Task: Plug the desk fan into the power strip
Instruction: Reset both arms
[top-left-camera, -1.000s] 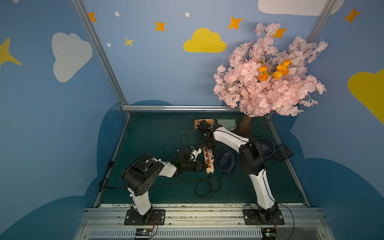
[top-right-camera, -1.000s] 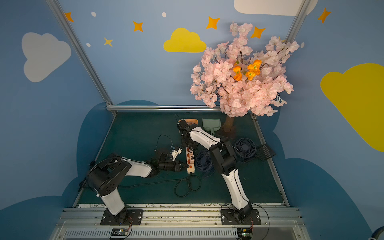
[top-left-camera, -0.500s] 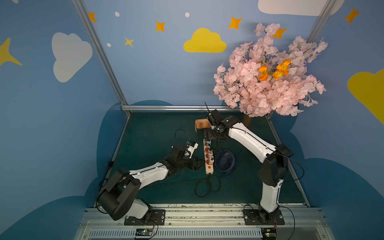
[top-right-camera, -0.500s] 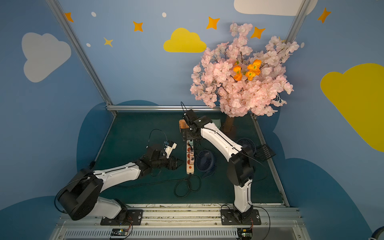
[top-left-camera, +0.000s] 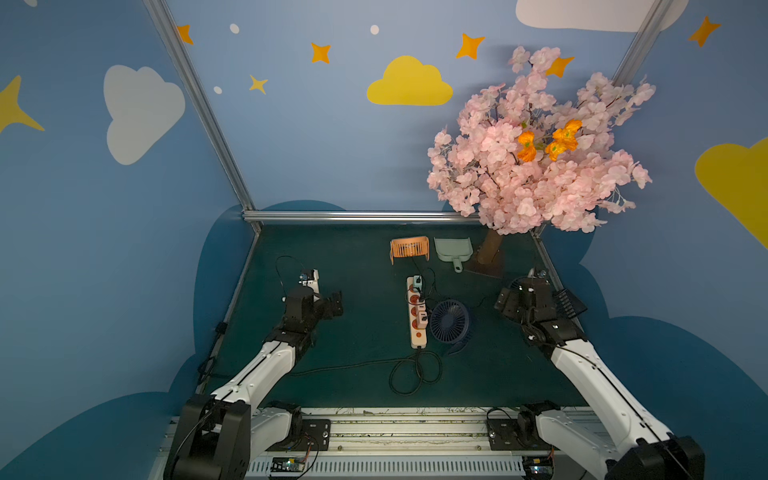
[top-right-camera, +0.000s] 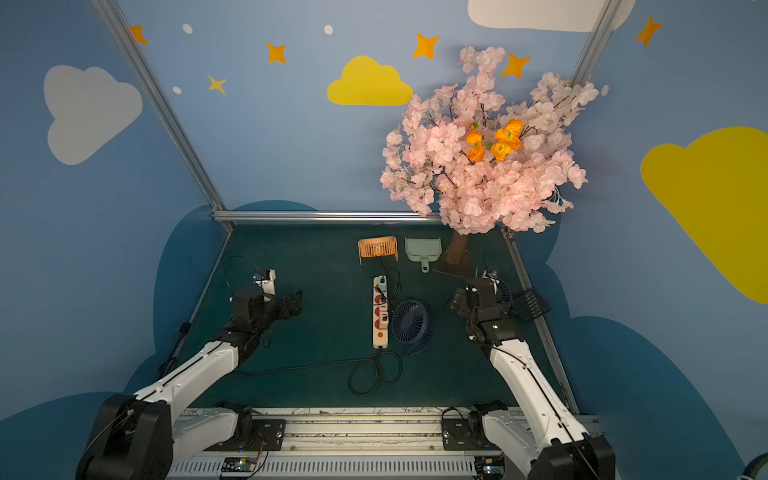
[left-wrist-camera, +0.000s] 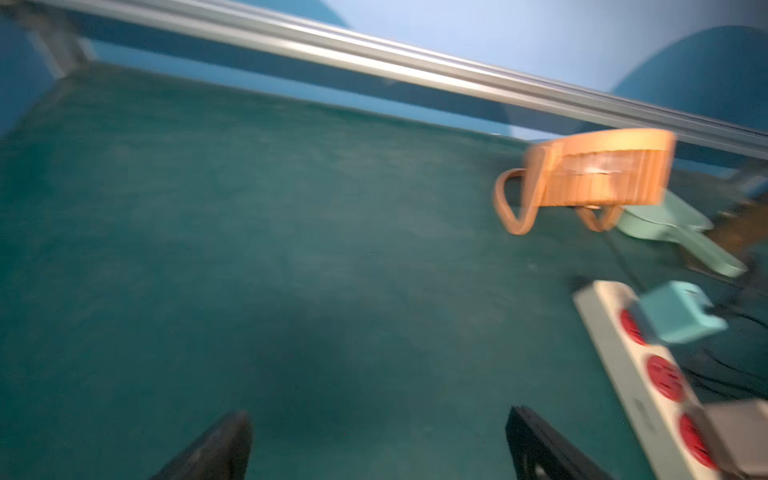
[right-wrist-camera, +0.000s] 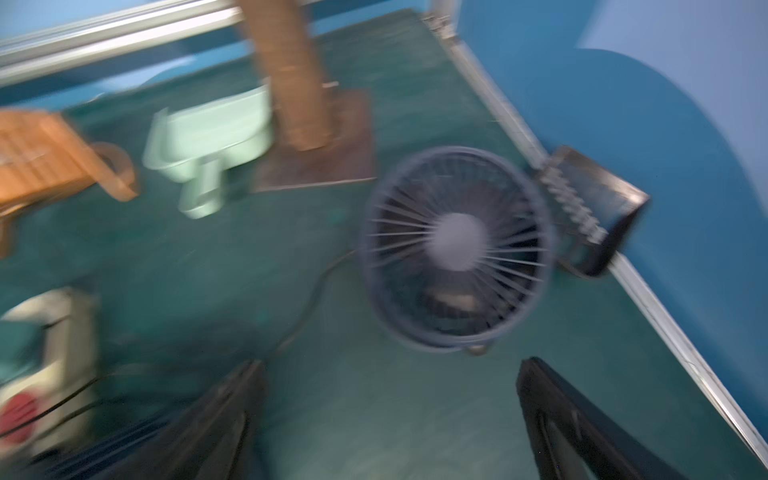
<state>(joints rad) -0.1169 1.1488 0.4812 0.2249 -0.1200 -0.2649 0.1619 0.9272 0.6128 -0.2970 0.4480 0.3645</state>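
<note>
Both left hand (top-left-camera: 336, 303) and right hand (top-left-camera: 502, 303) flank the power strip (top-left-camera: 418, 341), well apart.

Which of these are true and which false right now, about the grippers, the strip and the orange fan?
1. The left gripper and the right gripper are both open and empty. True.
2. The strip lies on the mat between the two arms. True.
3. The orange fan stands beside the strip's button end. False: it stands beyond the opposite end, toward the back.
4. Every socket is free. False: plugs sit in the strip, among them a teal plug at its far end.
5. The left gripper touches the strip. False: it is apart from the strip, over bare mat.
</note>
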